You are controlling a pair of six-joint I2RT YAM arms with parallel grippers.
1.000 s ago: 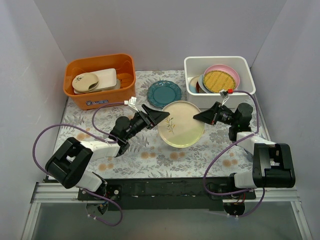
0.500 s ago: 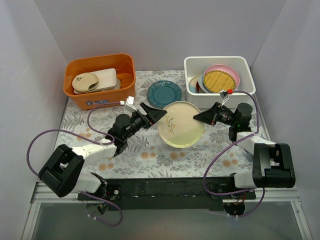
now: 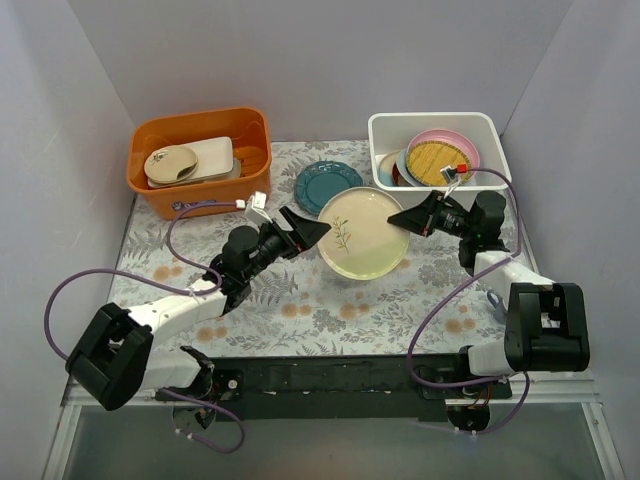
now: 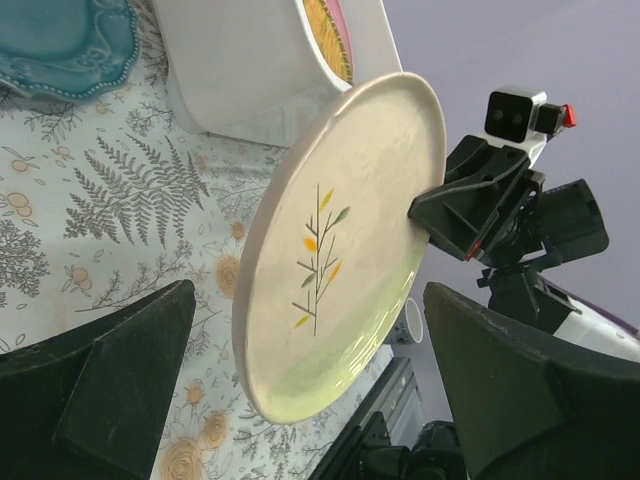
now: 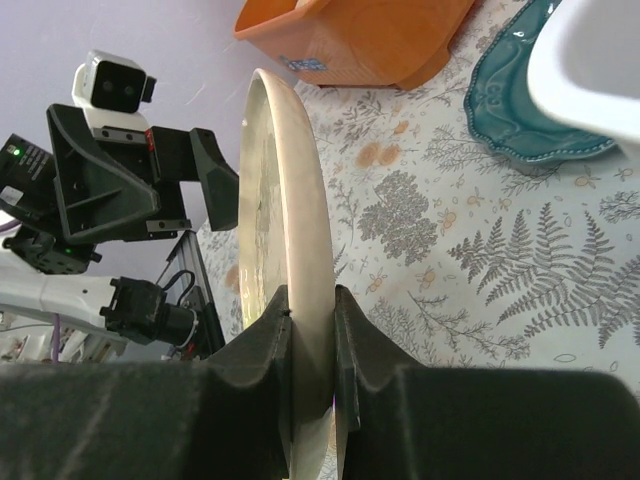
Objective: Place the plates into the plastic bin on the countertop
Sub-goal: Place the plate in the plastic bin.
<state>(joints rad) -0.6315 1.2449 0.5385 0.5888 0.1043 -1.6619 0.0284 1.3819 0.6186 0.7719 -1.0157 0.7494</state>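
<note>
Tilted above fern-patterned countertop [image 3: 300, 292], cream round leaf-sprig plate [image 3: 363, 233]; teal scalloped plate [image 3: 328, 186] flat near white plastic bin [image 3: 432, 121] (yellow textured plate [image 3: 437, 160], pink plate [image 3: 463, 144] inside).

- Cream leaf-sprig plate [image 4: 345, 250]: glazed ceramic, smooth and glossy.
- Teal scalloped plate [image 3: 328, 186]: shiny glaze.
- Yellow plate [image 3: 437, 161]: rough-textured face.
- White bin [image 3: 437, 123]: smooth plastic.
- Orange tub [image 3: 200, 128]: smooth plastic.
- Countertop [image 3: 330, 310]: matt print.

Lit brightly and evenly from above, with soft faint shadows and blurred near foregrounds in both wrist views.
</note>
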